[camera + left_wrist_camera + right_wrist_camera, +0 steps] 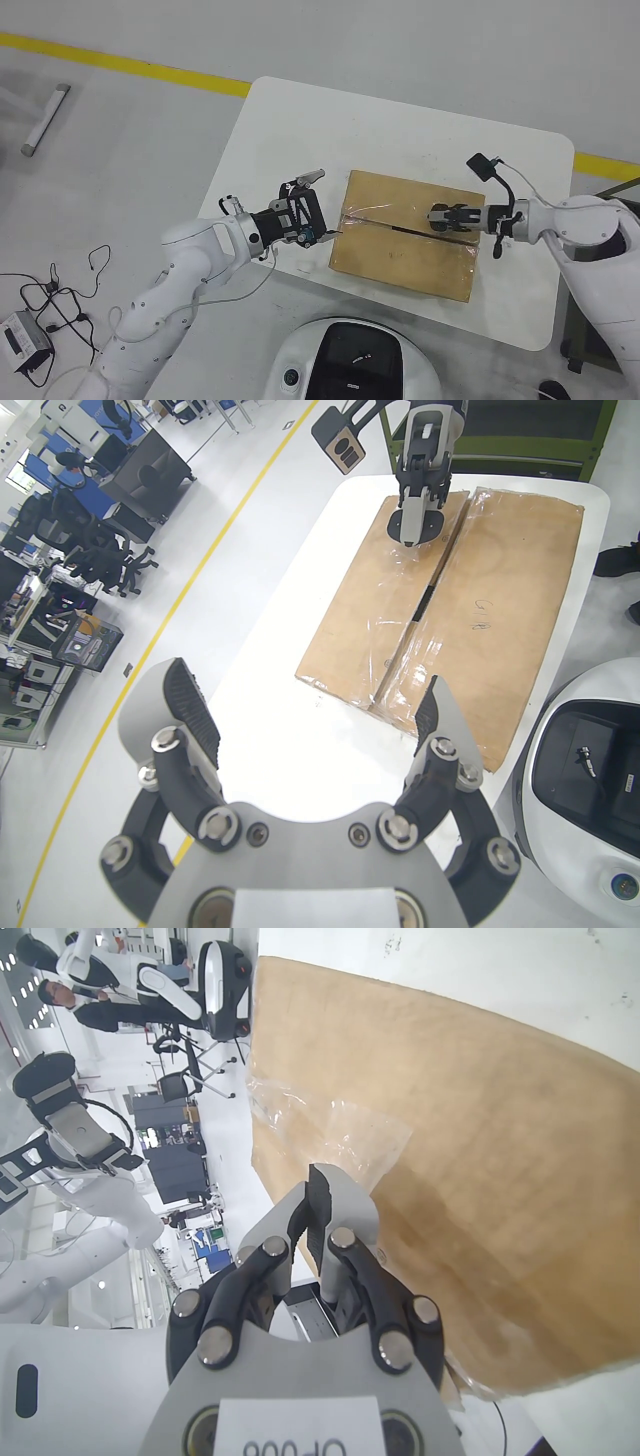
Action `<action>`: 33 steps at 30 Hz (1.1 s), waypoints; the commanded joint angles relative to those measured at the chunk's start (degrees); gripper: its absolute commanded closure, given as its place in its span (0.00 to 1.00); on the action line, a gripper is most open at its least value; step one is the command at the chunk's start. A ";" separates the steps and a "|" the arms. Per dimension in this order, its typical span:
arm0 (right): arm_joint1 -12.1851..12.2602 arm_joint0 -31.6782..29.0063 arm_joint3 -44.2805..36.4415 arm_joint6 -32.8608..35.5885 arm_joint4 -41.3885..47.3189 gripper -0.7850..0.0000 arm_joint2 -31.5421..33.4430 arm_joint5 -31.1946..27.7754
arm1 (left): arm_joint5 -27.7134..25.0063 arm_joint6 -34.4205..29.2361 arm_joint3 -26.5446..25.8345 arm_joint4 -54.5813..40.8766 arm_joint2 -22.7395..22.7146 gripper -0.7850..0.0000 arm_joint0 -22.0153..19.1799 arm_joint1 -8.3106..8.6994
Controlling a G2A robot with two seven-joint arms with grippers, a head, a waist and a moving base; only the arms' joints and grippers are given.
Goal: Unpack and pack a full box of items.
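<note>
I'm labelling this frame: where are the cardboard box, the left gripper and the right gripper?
cardboard box (410,198), top view, bare flap.
left gripper (306,674), left wrist view, midway between open fingertips.
right gripper (315,1178), right wrist view, midway between shut fingertips.

Logged a cardboard box (400,240) lying flat on the white desk (300,120), flaps down, with clear tape along the centre seam. My left gripper (328,205) sat just beside the box's short edge, fingers spread wide. My right gripper (434,216) lay over the seam, fingers together.
</note>
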 commanded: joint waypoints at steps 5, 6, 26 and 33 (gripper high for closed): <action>-0.07 0.45 -0.69 -0.19 0.42 1.00 0.26 -1.36 | 0.00 0.00 0.00 0.00 0.00 0.00 0.00 0.00; -0.04 0.43 -0.98 -0.14 0.45 1.00 0.43 -1.75 | 0.00 0.00 0.00 0.00 0.00 0.00 0.00 0.00; 1.38 -0.85 -0.76 6.56 1.26 0.56 4.39 2.48 | 0.00 0.00 0.00 0.00 0.00 0.00 0.00 0.00; 0.26 2.04 2.81 4.44 0.34 0.60 0.24 2.97 | 0.00 0.00 0.00 0.00 0.00 0.00 0.00 0.00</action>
